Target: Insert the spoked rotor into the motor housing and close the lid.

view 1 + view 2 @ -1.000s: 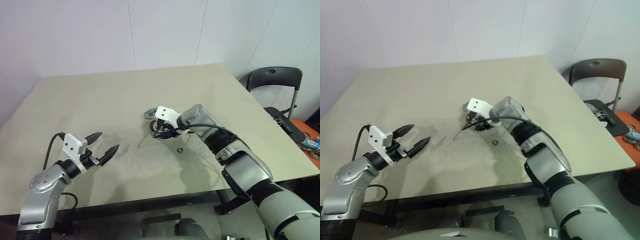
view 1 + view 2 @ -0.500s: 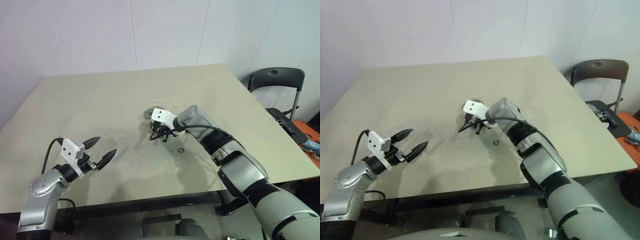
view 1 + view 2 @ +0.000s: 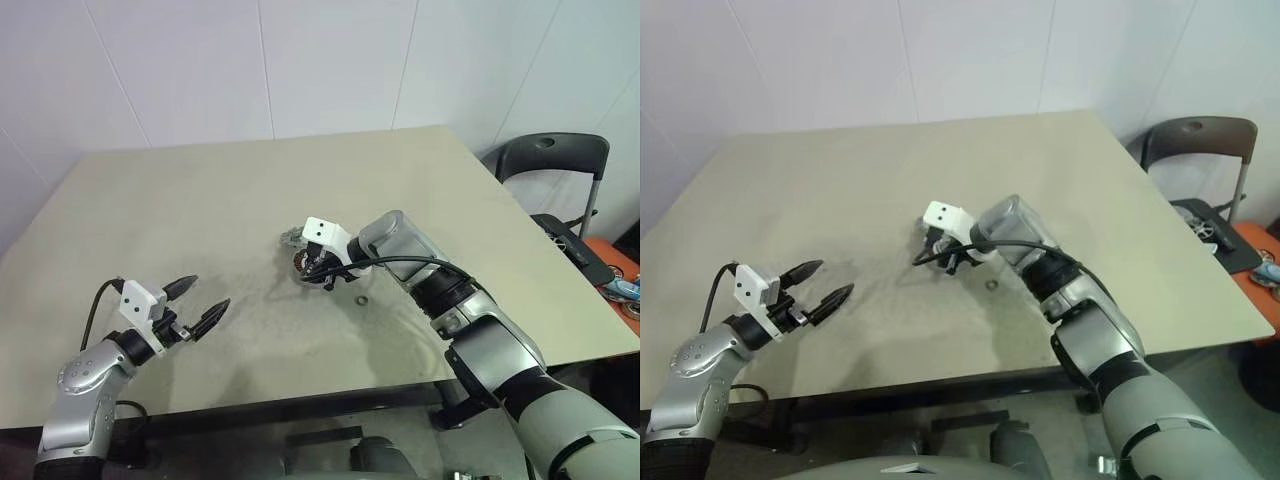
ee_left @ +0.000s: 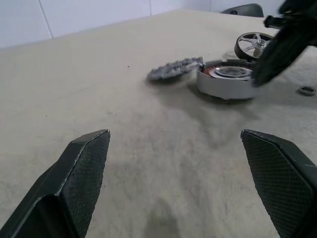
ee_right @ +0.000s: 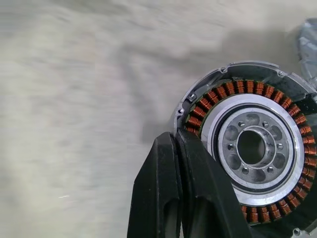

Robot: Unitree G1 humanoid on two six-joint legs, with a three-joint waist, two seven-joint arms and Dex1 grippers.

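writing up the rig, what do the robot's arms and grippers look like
Both arms are silver-grey with rounded segments and black joint bands. Each wrist carries a white boxy camera block and a loose black cable. The left gripper and right gripper each have two black tapered fingers with finely textured pads.

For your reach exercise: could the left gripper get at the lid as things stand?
Probably yes: the left gripper is open, with bare table between it and the lid.
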